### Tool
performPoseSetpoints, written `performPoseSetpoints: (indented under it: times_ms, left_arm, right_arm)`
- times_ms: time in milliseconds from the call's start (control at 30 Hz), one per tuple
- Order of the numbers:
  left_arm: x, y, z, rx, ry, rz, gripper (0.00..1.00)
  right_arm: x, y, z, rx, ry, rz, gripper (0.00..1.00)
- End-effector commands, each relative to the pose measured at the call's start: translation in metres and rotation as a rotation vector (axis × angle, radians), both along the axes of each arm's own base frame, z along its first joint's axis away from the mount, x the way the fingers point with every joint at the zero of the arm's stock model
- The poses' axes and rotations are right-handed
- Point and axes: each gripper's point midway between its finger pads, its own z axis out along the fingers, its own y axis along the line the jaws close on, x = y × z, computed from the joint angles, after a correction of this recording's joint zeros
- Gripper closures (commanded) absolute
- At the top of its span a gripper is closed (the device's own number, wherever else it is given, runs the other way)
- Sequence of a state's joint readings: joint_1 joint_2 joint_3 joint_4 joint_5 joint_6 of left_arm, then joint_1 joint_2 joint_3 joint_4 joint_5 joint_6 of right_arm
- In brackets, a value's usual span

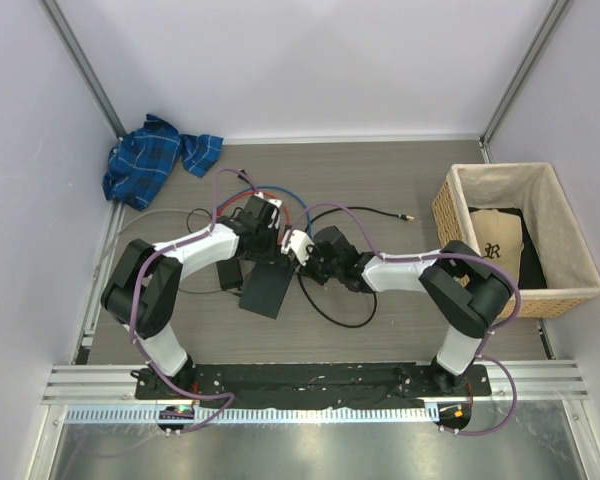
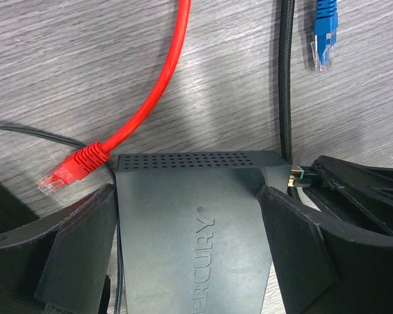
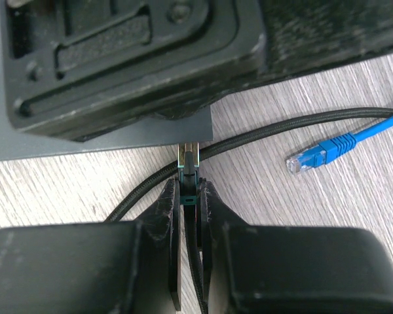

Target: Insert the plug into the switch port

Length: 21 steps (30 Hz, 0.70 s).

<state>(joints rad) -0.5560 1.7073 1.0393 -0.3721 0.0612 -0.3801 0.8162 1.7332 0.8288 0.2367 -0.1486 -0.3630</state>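
The flat dark grey switch (image 2: 183, 242), marked MERCURY, lies on the table (image 1: 267, 292). My left gripper (image 2: 187, 196) is shut on the switch, one finger on each side edge; in the top view it (image 1: 263, 262) sits over the switch's far end. My right gripper (image 3: 188, 186) is shut on the small plug (image 3: 189, 163) of a black braided cable (image 3: 281, 127). The plug's gold tip (image 2: 296, 177) meets the switch's edge (image 3: 85, 140) near a corner. The port itself is hidden behind the plug. The right gripper (image 1: 300, 258) is to the right of the switch.
A red network cable (image 2: 75, 167) and a blue network plug (image 2: 324, 33) lie loose beside the switch. A blue checked cloth (image 1: 155, 160) is at the back left. A wicker basket (image 1: 500, 172) holding a cap stands at the right.
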Motion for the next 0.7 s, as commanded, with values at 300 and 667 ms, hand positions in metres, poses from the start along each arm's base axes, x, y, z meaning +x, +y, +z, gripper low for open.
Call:
performPoseSetpoints:
  times_ms: [300,667]
  left_arm:
    - [-0.067,-0.052,-0.005,-0.174,0.193,-0.161,0.11]
    - [-0.017,0.016,0.033,0.015,0.021,0.004,0.00]
  right_arm:
    - [0.028,0.086,0.114,0.383,-0.239,0.087,0.99]
    - [-0.002,0.034,0.069,0.220,-0.098,-0.001,0.64]
